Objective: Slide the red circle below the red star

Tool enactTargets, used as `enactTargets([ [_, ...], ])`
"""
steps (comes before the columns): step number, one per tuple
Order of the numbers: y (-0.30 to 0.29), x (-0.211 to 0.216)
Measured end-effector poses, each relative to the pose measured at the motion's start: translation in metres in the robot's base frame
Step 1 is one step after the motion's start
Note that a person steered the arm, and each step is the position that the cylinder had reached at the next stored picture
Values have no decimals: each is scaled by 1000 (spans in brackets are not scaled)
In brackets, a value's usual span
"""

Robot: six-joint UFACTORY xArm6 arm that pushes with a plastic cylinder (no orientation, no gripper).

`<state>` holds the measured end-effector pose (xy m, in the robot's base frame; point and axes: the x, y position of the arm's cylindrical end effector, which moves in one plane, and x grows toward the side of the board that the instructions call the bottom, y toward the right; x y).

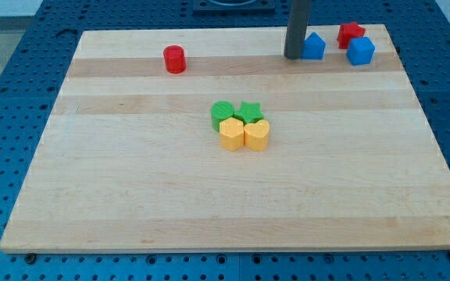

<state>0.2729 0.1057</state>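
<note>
The red circle stands near the view's top left of the wooden board. The red star sits at the view's top right, far to the right of the circle. My tip is the lower end of the dark rod, resting on the board just left of a blue block with a pointed top. The tip is well to the right of the red circle and to the left of the red star, touching neither.
A second blue block lies just below and right of the red star. At mid board sits a tight cluster: a green circle, a green star, a yellow hexagon and a yellow heart.
</note>
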Motion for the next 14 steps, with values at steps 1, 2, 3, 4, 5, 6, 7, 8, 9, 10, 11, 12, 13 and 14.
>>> enactTargets([
  [1,19,-9],
  [2,40,-23],
  [3,40,-22],
  [4,2,-5],
  [5,-43,17],
  [6,-102,38],
  [7,-183,58],
  [8,-266,54],
  [9,-291,30],
  [10,-265,18],
  [11,-214,15],
  [12,-146,15],
  [13,-130,15],
  [14,-159,15],
])
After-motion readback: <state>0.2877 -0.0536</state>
